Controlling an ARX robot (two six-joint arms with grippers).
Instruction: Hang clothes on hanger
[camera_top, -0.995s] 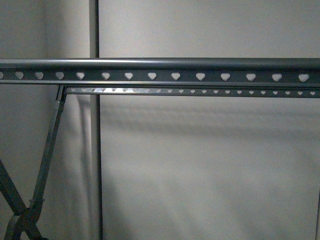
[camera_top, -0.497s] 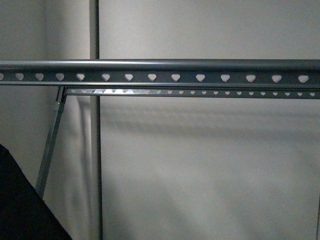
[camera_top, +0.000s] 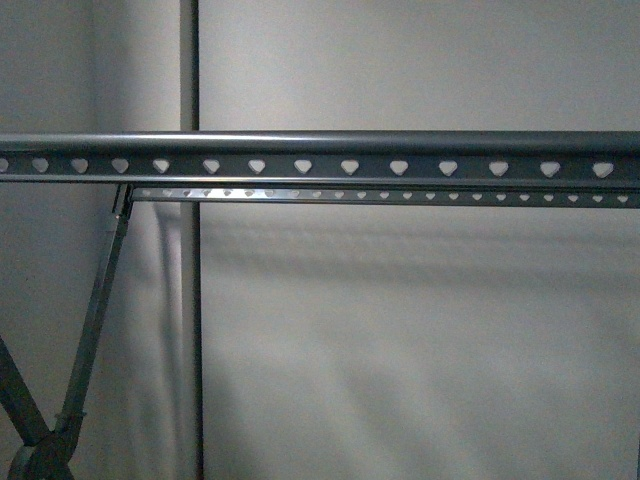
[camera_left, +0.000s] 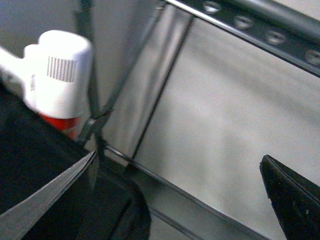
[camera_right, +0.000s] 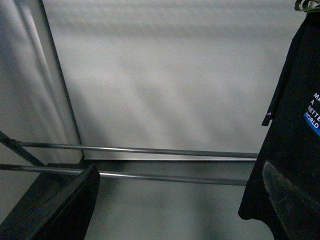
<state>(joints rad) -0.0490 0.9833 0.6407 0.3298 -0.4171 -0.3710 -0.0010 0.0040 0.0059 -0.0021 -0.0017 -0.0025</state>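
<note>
The hanger, a grey metal rack, runs its rail (camera_top: 320, 165) with heart-shaped holes across the front view, and its crossed legs (camera_top: 60, 420) show at lower left. Neither gripper appears there. In the right wrist view the clothes (camera_right: 295, 125), a black T-shirt with white letters and a blue stripe, hang from a thin hook at the picture's edge, next to one finger of my open right gripper (camera_right: 177, 205). My left gripper (camera_left: 177, 195) is open and holds nothing. Black fabric (camera_left: 30, 170) lies by one of its fingers. The pierced rail (camera_left: 270, 35) shows beyond.
A white and red appliance (camera_left: 55, 75) stands near the black fabric. Two thin low bars (camera_right: 150, 150) of the rack cross the right wrist view. A pale wall with a vertical grey strip (camera_top: 190, 300) stands behind the rack.
Half a second ago a black mass filled the lower left corner of the front view; it is gone now and the rack's legs show again. The rail sits slightly lower in the picture.
</note>
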